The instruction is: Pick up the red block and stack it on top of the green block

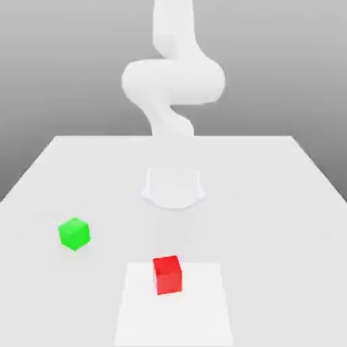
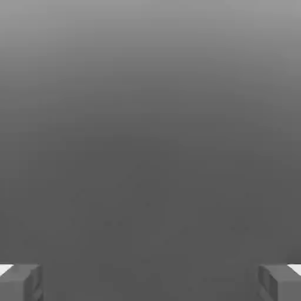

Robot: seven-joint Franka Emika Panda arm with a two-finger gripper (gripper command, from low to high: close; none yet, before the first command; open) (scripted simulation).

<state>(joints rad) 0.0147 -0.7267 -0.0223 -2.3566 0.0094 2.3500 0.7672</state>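
Observation:
The red block [image 1: 167,274] rests on the white table [image 1: 271,203] near the front, on a slightly brighter square patch [image 1: 173,305]. The green block [image 1: 74,233] sits on the table to the exterior view's left of the red one and a little farther back, well apart from it. In the hand view my gripper [image 2: 150,283] is open, its two grey fingertips [image 2: 21,282] spread wide with nothing between them and plain grey beyond. The white arm [image 1: 173,78] rises from its base [image 1: 173,188] behind both blocks and runs past the top of the picture.
The arm's round base stands at the middle of the table, behind the blocks. The table's far edge runs behind the base, and its side edges slope outward toward the front.

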